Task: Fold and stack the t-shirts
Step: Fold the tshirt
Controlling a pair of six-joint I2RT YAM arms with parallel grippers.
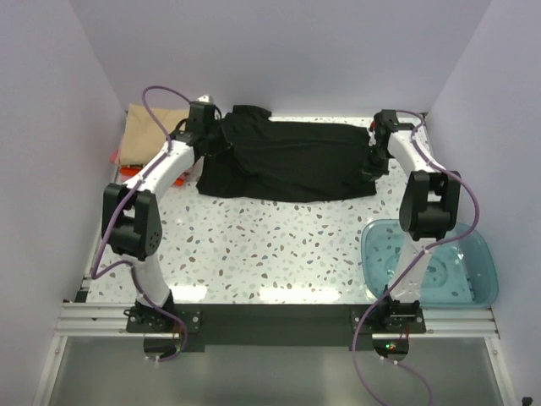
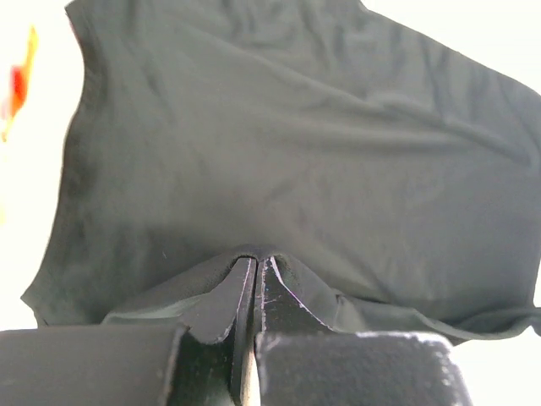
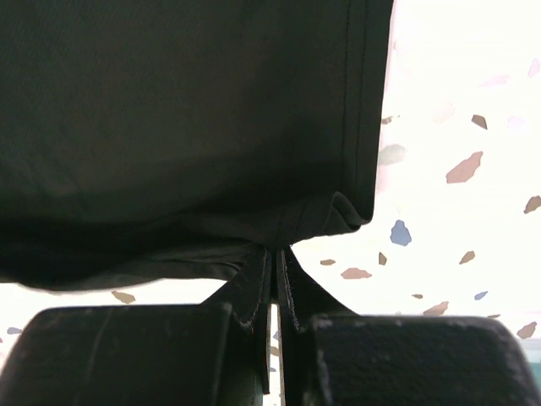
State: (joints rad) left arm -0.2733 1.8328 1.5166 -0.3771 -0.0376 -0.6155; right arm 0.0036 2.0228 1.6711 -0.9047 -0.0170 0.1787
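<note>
The black t-shirt (image 1: 292, 161) lies spread across the far half of the table, partly folded over itself. My left gripper (image 1: 205, 144) is shut on its left edge; in the left wrist view the cloth (image 2: 287, 152) bunches up over the closed gripper (image 2: 255, 262). My right gripper (image 1: 373, 162) is shut on the shirt's right edge; in the right wrist view the hem (image 3: 194, 127) hangs from the closed gripper (image 3: 275, 252). A tan-beige t-shirt (image 1: 145, 134) lies folded at the far left with a red-orange t-shirt (image 1: 125, 169) showing under it.
A translucent teal plastic bowl (image 1: 465, 266) sits at the near right beside the right arm. The speckled tabletop (image 1: 270, 254) shows in front of the black shirt. Lilac walls close in the left, right and back sides.
</note>
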